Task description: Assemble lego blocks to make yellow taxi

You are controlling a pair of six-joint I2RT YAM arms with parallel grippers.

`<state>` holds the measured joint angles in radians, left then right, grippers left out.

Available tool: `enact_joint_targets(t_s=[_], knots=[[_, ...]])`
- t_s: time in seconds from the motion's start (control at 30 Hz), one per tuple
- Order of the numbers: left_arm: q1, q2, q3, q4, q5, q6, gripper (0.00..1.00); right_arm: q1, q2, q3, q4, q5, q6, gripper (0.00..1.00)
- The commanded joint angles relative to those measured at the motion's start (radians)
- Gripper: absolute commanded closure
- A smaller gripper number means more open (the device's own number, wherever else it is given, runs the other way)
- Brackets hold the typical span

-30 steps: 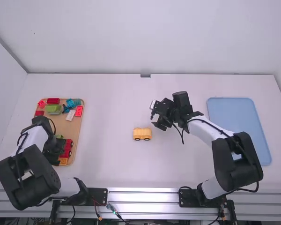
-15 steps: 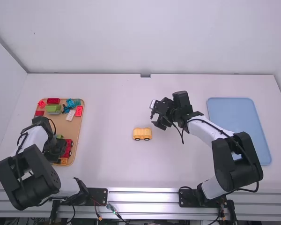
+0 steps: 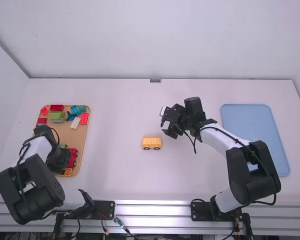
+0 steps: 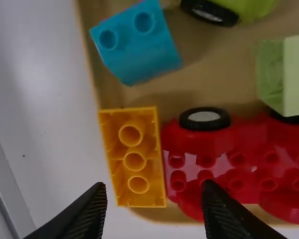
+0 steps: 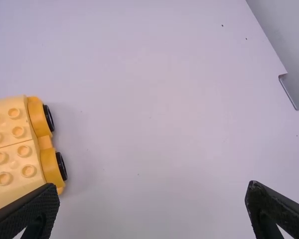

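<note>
At the near end of the wooden tray point(image 3: 81, 136), the orange block point(image 4: 149, 167) lies hollow side up, just beside the red car point(image 4: 194, 144), its long axis running across that car's length. The left arm's fingers point(image 4: 87, 214) are over it, well spread and holding nothing; one tip comes just outside the block, the other over the red car. They stand either side of its narrow width, so closing should pinch it across the short way, though the further tip could catch the red car first; a small shift toward the block would help. The yellow car point(image 3: 151, 144) sits mid-bench, nearer the right arm's fingers point(image 5: 35, 211), which are wide apart and empty. The block likely goes on top of it, and probably needs turning over before its studs will take it.
</note>
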<state>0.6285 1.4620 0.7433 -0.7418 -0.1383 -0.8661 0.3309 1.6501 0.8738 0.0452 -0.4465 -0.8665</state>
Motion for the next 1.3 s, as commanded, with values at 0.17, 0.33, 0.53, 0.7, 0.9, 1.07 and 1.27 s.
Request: enact_joint_targets(t_s=[0.17,0.33,0.53,0.7,0.9,1.07,1.27], knots=[[0.007,-0.017,0.046,-0.082,-0.016,-0.009,0.50,0.005,-0.010,0.010,-0.002,-0.032,0.002,0.01],[0.005,-0.017,0.007,-0.042,-0.002,-0.037,0.49,0.005,-0.010,0.010,-0.001,-0.032,0.002,0.01],[-0.006,-0.017,-0.027,0.013,0.027,-0.021,0.49,0.004,-0.010,0.010,0.000,-0.031,0.002,0.01],[-0.004,-0.017,-0.027,0.005,-0.018,-0.045,0.46,0.004,-0.010,0.010,0.000,-0.031,0.001,0.01],[-0.006,-0.016,-0.037,-0.031,-0.108,-0.165,0.16,0.004,-0.010,0.010,0.003,-0.031,0.001,0.01],[-0.006,-0.017,-0.069,0.033,-0.076,-0.111,0.26,0.003,-0.010,0.010,0.002,-0.031,0.001,0.01],[-0.006,-0.017,-0.083,0.070,-0.039,-0.061,0.43,0.004,-0.010,0.010,0.001,-0.031,0.001,0.01]])
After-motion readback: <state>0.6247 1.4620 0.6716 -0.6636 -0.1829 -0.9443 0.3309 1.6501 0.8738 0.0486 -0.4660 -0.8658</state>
